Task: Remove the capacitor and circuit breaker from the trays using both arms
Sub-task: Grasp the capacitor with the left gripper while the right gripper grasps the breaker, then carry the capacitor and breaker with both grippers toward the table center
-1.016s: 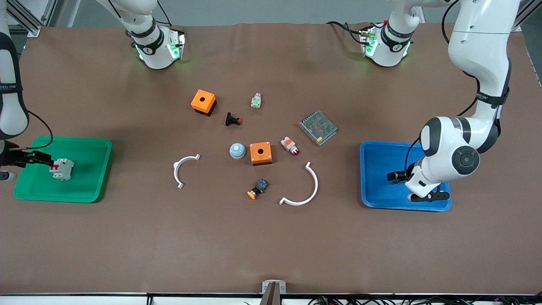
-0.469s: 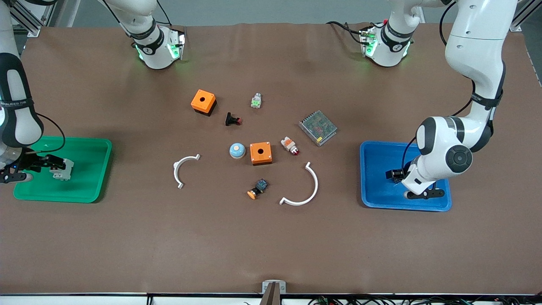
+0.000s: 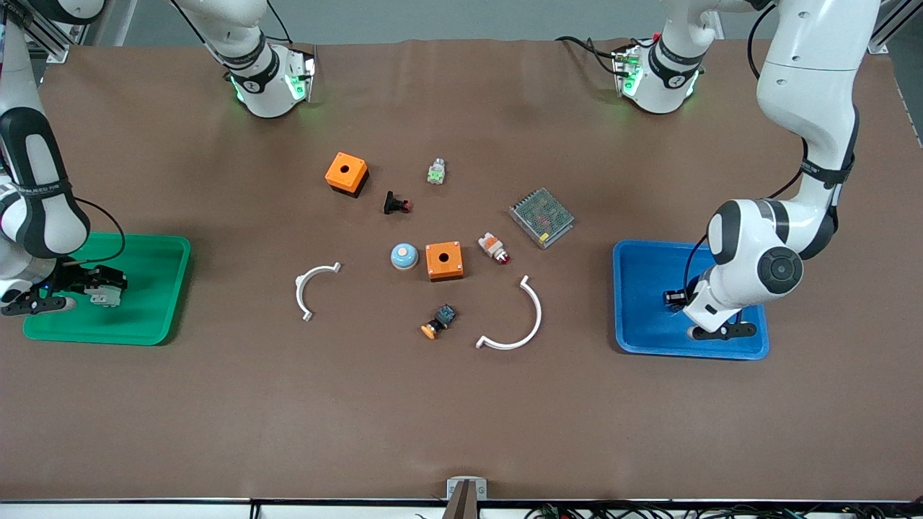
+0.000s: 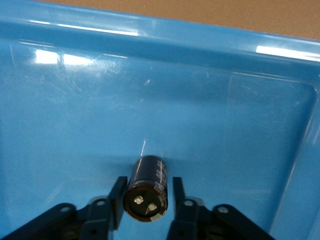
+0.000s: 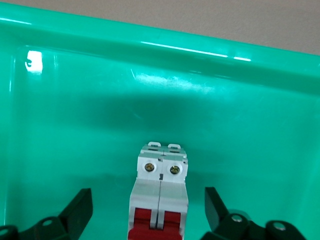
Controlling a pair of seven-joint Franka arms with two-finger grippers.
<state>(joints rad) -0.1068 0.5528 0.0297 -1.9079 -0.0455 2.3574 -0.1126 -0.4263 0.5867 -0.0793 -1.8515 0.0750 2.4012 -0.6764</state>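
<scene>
The capacitor [image 4: 147, 187], a small black cylinder with a pale end, lies on the floor of the blue tray [image 4: 225, 125]. My left gripper [image 4: 148, 182] is low in the blue tray [image 3: 642, 267] with its fingers slightly open on either side of the capacitor. The breaker [image 5: 160, 190], light grey with red levers, rests in the green tray [image 5: 75, 125]. My right gripper [image 5: 147, 197] is wide open around it. In the front view the breaker [image 3: 107, 294] sits at the right gripper [image 3: 90, 282] in the green tray [image 3: 144, 317].
Mid-table lie two orange boxes [image 3: 345, 173] [image 3: 443, 260], a black button [image 3: 396, 204], a blue dome [image 3: 404, 256], a white-and-orange switch [image 3: 494, 247], an orange-capped button [image 3: 438, 321], a mesh unit [image 3: 541, 217] and two white arcs [image 3: 314, 288] [image 3: 515, 321].
My right gripper has lowered, wide open, around the breaker in the green tray. My left gripper has stayed low in the blue tray, shifting only slightly.
</scene>
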